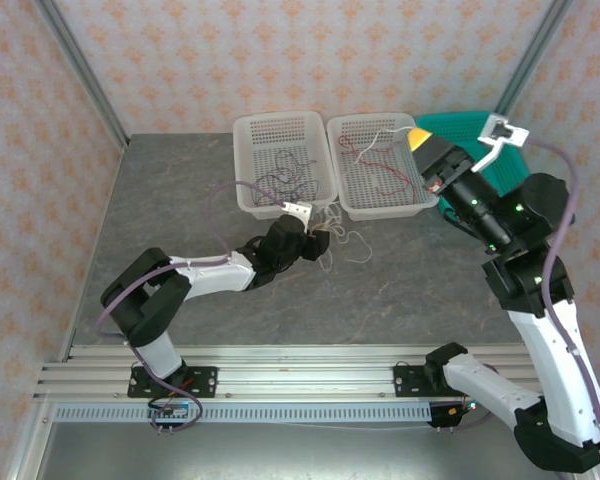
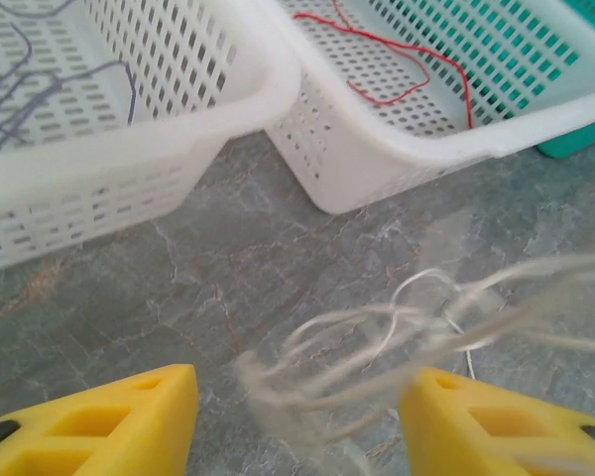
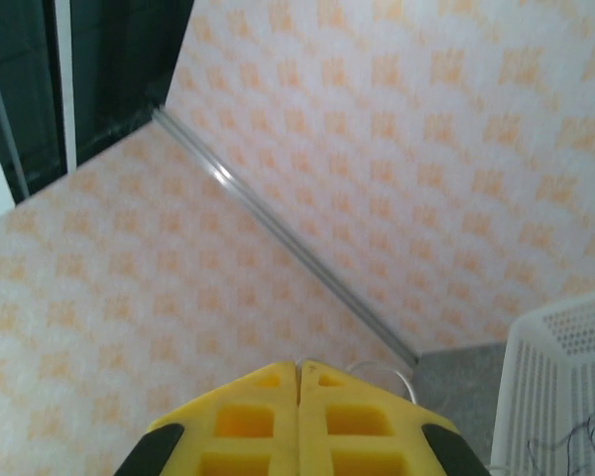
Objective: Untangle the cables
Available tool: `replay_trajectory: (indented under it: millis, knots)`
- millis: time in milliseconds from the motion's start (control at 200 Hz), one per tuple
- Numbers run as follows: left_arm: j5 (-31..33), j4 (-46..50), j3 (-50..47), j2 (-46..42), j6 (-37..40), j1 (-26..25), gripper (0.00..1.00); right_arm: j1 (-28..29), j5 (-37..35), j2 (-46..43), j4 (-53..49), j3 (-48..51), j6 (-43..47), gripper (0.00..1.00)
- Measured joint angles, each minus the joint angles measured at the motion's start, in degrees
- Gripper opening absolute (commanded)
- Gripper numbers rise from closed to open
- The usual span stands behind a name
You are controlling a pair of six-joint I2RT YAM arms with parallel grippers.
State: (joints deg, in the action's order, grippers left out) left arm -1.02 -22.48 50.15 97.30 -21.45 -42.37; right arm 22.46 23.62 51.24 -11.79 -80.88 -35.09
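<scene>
L end effector [image 2: 297,397] is sitting low over the desk [image 2: 228,297], fingers [image 2: 109,416] part open: released, gripping nothing. Pale cable tangle [image 2: 397,332] is dropping toward the desk btwn those fingers, blurred in the wrist view. In the top view it is just in front of the gap btwn the two white baskets. Dark cables [image 1: 285,175] are lying in L white basket [image 1: 242,170]. Red cable [image 2: 416,59] is lying in R white basket [image 2: 377,169]. R end effector [image 1: 420,139] is hovering raised over R white basket's far right corner, w/ teal basket [image 1: 480,130] behind. Its fingers are pressing together, clenched on a thin white strand [image 3: 382,369] running toward R white basket.
</scene>
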Motion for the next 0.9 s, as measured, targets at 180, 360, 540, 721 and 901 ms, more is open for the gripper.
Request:
replay_trajectory:
  millis: [180,360,540,721,901]
  knots:
    - [-0.07,-1.86,-2.56,1.07,-2.16,0.0,0.52,-0.17,-6.78,0.74,-2.86,-4.85,0.72,0.0]
    - [-3.26,-6.27,-6.34,0.87,-3.1,0.07,0.59,-0.52,-9.27,3.04,-5.01,-9.07,1.29,0.0]
    - [-13.66,-7.82,-8.0,-3.69,-3.52,0.09,0.84,-0.66,-7.65,5.03,-6.67,-10.01,1.95,0.0]
    - [-20.15,-7.74,-7.8,-16.17,-1.03,-0.13,1.0,-0.66,-4.44,6.82,-8.11,-9.57,2.4,0.0]
    - [-24.83,-3.78,0.66,-19.78,3.74,0.04,1.0,-0.74,-0.79,7.5,-8.52,-9.44,2.25,0.0]
